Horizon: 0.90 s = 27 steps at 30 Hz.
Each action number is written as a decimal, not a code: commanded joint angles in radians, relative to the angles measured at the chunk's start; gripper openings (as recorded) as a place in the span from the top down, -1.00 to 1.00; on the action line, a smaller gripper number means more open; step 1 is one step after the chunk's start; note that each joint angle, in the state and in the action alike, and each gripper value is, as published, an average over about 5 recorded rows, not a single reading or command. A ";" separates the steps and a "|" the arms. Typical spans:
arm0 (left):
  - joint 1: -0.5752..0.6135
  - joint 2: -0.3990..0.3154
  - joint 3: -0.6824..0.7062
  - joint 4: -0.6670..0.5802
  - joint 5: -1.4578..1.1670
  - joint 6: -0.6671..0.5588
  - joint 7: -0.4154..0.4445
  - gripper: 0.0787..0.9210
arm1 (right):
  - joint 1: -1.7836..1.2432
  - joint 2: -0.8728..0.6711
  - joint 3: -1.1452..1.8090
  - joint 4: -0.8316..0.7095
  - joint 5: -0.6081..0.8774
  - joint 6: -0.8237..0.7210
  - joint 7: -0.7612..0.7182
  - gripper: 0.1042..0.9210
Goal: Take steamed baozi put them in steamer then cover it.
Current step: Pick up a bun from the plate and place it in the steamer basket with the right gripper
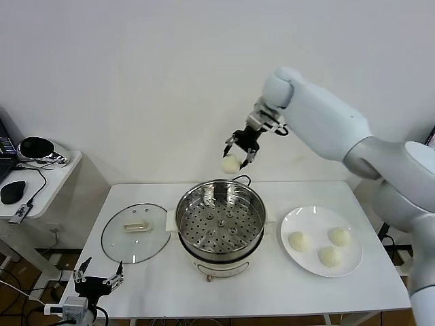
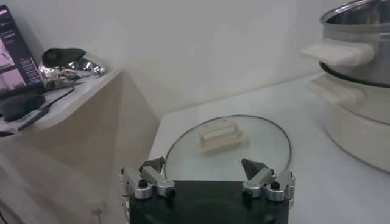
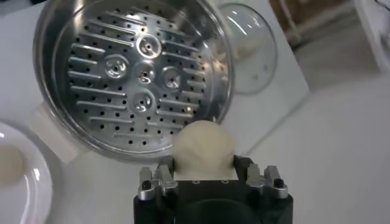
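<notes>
High above the table, behind the steamer's far rim, my right gripper [image 1: 239, 155] is shut on a cream-white baozi [image 1: 231, 163] [image 3: 204, 148]. The steamer [image 1: 220, 221] is a shiny steel pot with a bare perforated tray [image 3: 137, 82], on a white base at the table's middle. Three more baozi [image 1: 329, 256] lie on the white plate [image 1: 293, 257] to the right. The cover [image 1: 136, 233], clear glass with a cream handle [image 2: 220, 135], lies flat left of the steamer. My left gripper [image 1: 99, 275] [image 2: 204, 173] waits open, low beyond the table's front left corner.
A side table [image 1: 47, 176] on the left holds a black mouse [image 1: 12, 191], cables and a shiny bowl-like object [image 1: 37, 147]. A white wall stands close behind the table. The steamer's white side handle [image 2: 338, 53] sticks out toward the lid.
</notes>
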 commanded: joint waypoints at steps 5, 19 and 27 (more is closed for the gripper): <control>0.009 -0.004 -0.004 -0.005 0.001 0.000 -0.004 -0.77 | -0.031 0.077 -0.072 0.042 -0.109 0.142 0.023 -0.22; 0.010 -0.008 -0.017 -0.016 -0.003 0.001 -0.003 -0.77 | -0.110 0.130 -0.051 -0.018 -0.257 0.142 0.093 -0.22; 0.007 -0.007 -0.015 -0.001 -0.002 0.001 -0.004 -0.77 | -0.148 0.137 -0.031 -0.056 -0.319 0.142 0.123 -0.21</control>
